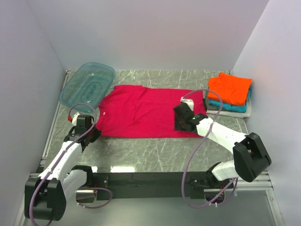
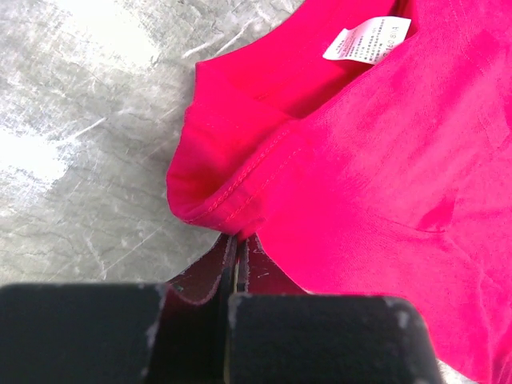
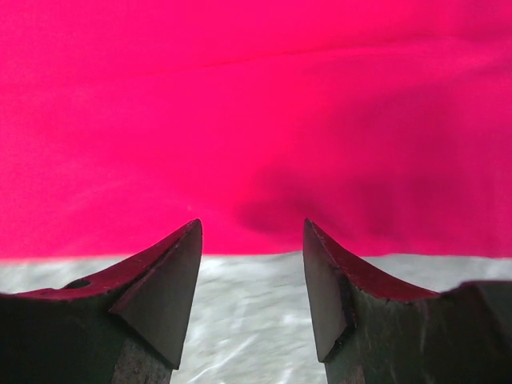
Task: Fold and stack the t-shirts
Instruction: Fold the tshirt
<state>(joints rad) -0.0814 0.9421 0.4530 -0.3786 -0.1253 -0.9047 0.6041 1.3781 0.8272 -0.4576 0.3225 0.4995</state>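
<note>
The crimson-magenta t-shirt (image 1: 141, 110) lies spread flat across the middle of the marbled table (image 1: 155, 150), plain and lightly creased, with a white care label (image 2: 368, 38) showing inside its neck. The left gripper (image 2: 234, 268) is pressed together, pinching a bunched, stitched edge near that neck. The right gripper (image 3: 252, 228) stands spread and empty at the shirt's opposite end, near the folded orange t-shirt (image 1: 230, 88) stacked on others.

arms (image 1: 222, 134) wht shells, blk joints | cables (image 1: 189, 176) lilac (looped) | R tool (image 3: 250, 224) blk wedge tips
</note>
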